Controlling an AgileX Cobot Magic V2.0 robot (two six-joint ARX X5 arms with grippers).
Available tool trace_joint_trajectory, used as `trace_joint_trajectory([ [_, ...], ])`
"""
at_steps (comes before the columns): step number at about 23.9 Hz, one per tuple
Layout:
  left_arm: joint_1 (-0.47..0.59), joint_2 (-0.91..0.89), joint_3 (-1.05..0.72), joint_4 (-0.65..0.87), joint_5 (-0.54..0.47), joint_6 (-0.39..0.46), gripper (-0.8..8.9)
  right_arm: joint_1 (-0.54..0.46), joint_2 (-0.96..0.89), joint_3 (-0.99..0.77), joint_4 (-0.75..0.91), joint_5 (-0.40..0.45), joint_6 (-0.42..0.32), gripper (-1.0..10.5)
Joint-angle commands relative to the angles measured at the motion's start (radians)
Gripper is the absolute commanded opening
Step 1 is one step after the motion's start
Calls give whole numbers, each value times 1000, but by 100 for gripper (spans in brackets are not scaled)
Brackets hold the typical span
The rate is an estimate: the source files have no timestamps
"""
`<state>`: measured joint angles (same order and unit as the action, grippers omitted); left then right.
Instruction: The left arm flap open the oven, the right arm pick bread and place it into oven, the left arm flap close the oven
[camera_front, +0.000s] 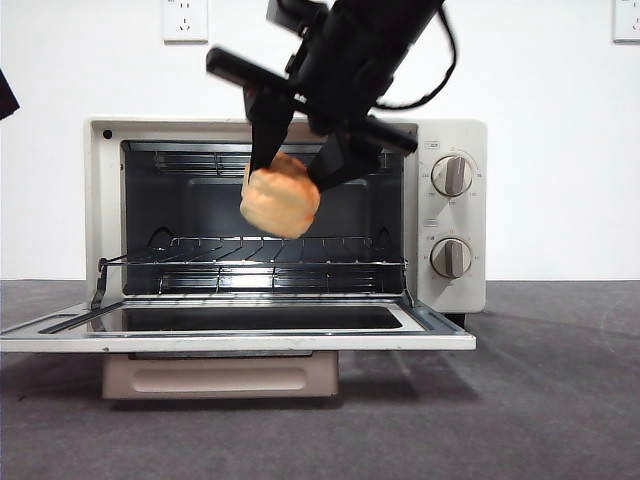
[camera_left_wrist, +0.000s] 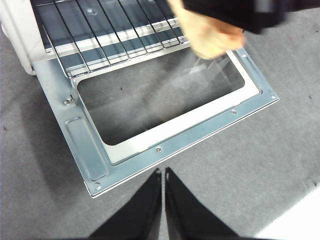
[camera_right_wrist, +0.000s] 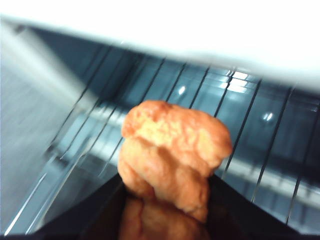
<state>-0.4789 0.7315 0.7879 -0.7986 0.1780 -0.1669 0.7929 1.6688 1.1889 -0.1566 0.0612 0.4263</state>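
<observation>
The cream-white oven (camera_front: 455, 135) stands with its glass door (camera_front: 240, 330) folded down flat and the wire rack (camera_front: 270, 262) bare inside. My right gripper (camera_front: 292, 170) comes down from above in front of the cavity, shut on the lumpy golden bread (camera_front: 281, 197), which hangs above the rack. The right wrist view shows the bread (camera_right_wrist: 172, 150) clamped between the jaws over the rack (camera_right_wrist: 240, 115). My left gripper (camera_left_wrist: 163, 175) is shut, hovering over the mat just outside the door's outer edge (camera_left_wrist: 175, 145). The bread (camera_left_wrist: 210, 35) also shows there, above the door.
The oven rests on a grey mat (camera_front: 540, 400) before a white wall with two sockets (camera_front: 185, 18). The lowered door juts out toward the camera. A black tip (camera_front: 6, 95) of an arm shows at the upper left edge.
</observation>
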Motion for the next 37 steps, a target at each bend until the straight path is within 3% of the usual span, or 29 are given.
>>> trace_joint_trajectory([
  [1,-4,4,5,5,-3,10,16,8,45,24,60,54,46,198],
  [8,-4,4,5,4,-3,18,16,-2,84,24,141,202,71,199],
  [15,-4,4,5,4,-3,21,16,-21,113,24,126,201,71,205],
  [20,-4,4,5,2,-3,21,16,-23,122,24,110,201,71,342],
  [26,-4,4,5,-2,-3,21,16,-23,121,24,109,201,71,412],
  [37,-4,4,5,-1,-3,21,16,-10,48,24,81,170,66,424],
])
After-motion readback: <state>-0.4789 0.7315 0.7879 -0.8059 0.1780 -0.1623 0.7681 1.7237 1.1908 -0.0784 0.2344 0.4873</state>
